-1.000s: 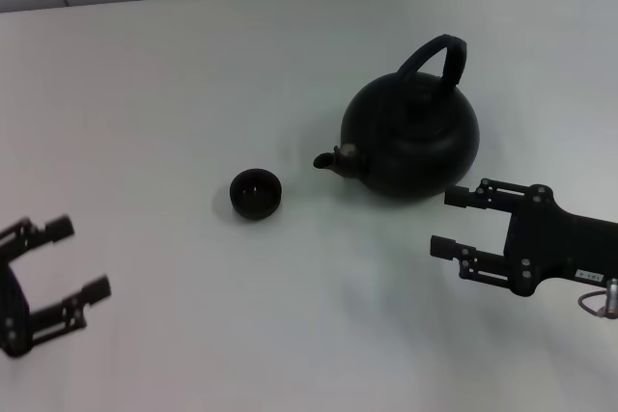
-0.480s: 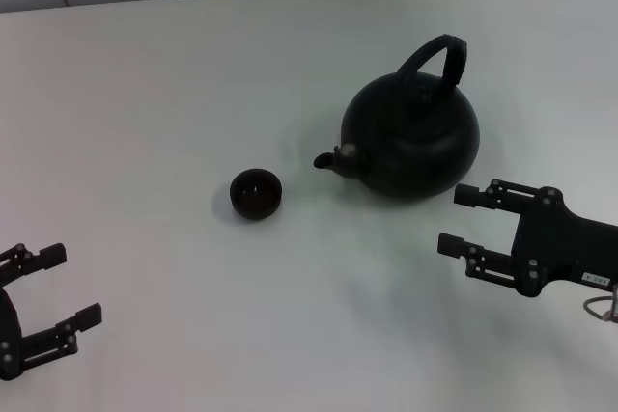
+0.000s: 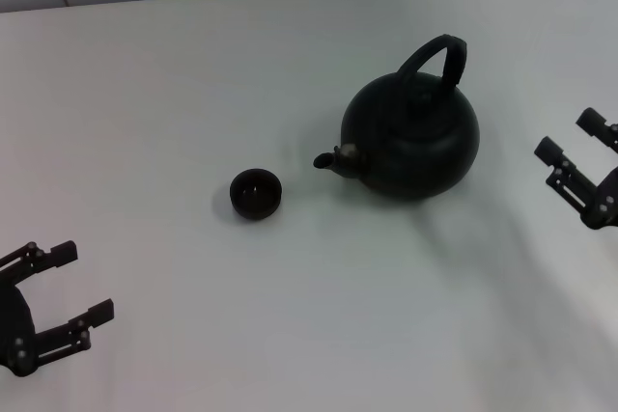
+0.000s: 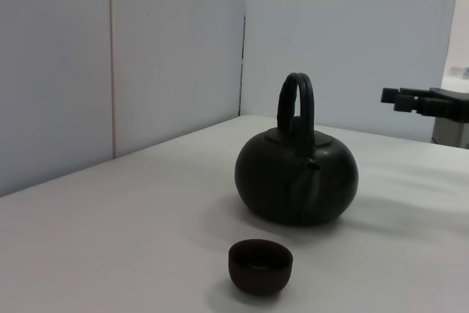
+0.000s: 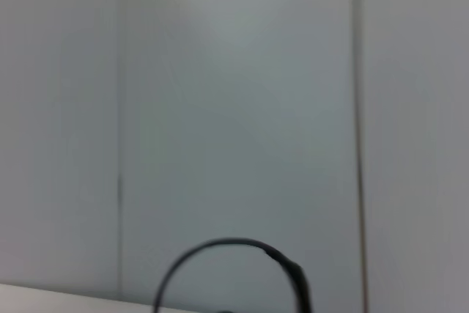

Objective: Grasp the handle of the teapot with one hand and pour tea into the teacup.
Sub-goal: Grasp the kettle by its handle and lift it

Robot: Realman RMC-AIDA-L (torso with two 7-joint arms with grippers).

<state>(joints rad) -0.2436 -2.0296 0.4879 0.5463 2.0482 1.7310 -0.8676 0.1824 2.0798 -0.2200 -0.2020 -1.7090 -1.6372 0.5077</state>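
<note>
Now the right gripper point(image 3: 577, 154) hangs with jaws wide, beside the teapot point(image 3: 410, 142) and clear of it; the handle point(image 3: 436, 63) arches just beyond the jaws and stands ungrasped. A good grasp likely means squaring the jaws across the strap near its crown; the teacup point(image 3: 255, 193) sits past the spout on the counter point(image 3: 193, 74). The left gripper point(image 3: 66, 289) idles, jaws wide, well apart.

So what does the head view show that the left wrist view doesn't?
Only the head view shows the left pincer, open near the table's front left corner. Both views show the grey wall panels behind. Both show the teapot with its arched handle, the teacup by the spout, and the open right pincer.
</note>
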